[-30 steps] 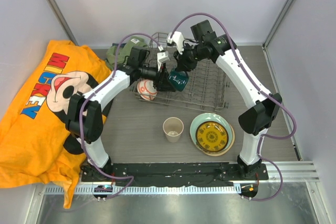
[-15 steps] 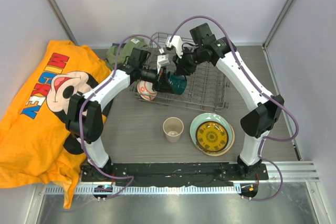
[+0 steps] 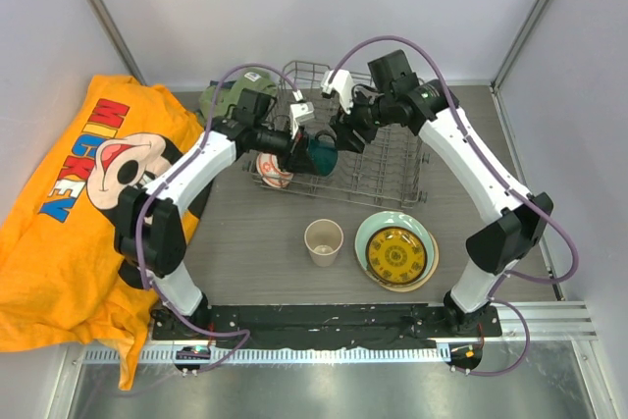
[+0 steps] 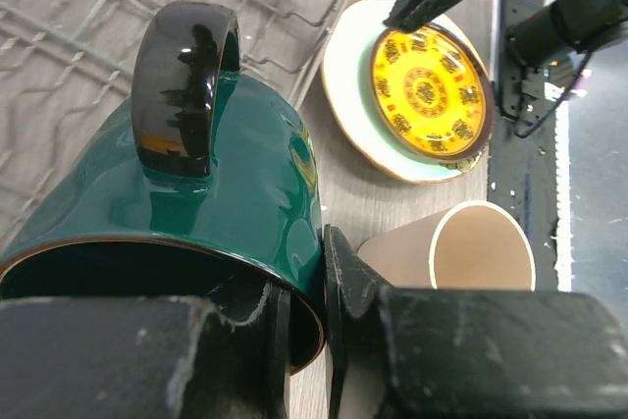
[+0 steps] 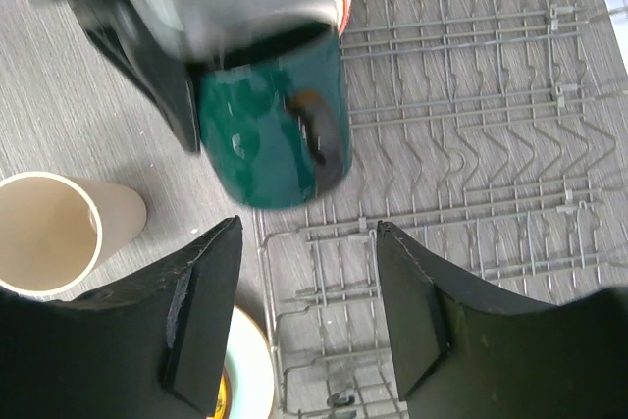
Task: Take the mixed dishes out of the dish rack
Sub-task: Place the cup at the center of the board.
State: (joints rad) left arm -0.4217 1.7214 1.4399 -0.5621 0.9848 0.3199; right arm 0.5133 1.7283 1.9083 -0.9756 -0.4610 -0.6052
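Pinching only the rim, the jaws of the left arm [image 3: 211, 159] are clenched on the dark teal glazed ceramic mug [image 4: 226, 174], one finger inside the mouth and one outside. The mug hangs on its side above the near left part of the rectangular grey wire dish rack [image 3: 388, 169]. The jaws of the right arm [image 3: 461, 154] stand released, spread wide just above the mug and touching nothing.

So narrow a rim grip looks like the main hazard. The glaze is slick and the mug's weight sits well out from the fingers, so it could swivel or slide free. It would then fall onto the wires, or onto the small red-orange bowl [image 3: 274, 170] lying in the rack just beside it. The dark handle [image 5: 324, 139] faces the open right fingers, which could clip it if either arm moves carelessly. Lower down, the raised rack side may snag the mug. On the grey tabletop [image 3: 245, 242], the beige handleless cup [image 3: 323, 240] and the small yellow patterned plate [image 3: 396, 254] on the pale green plate [image 3: 365, 235] crowd the landing spot.
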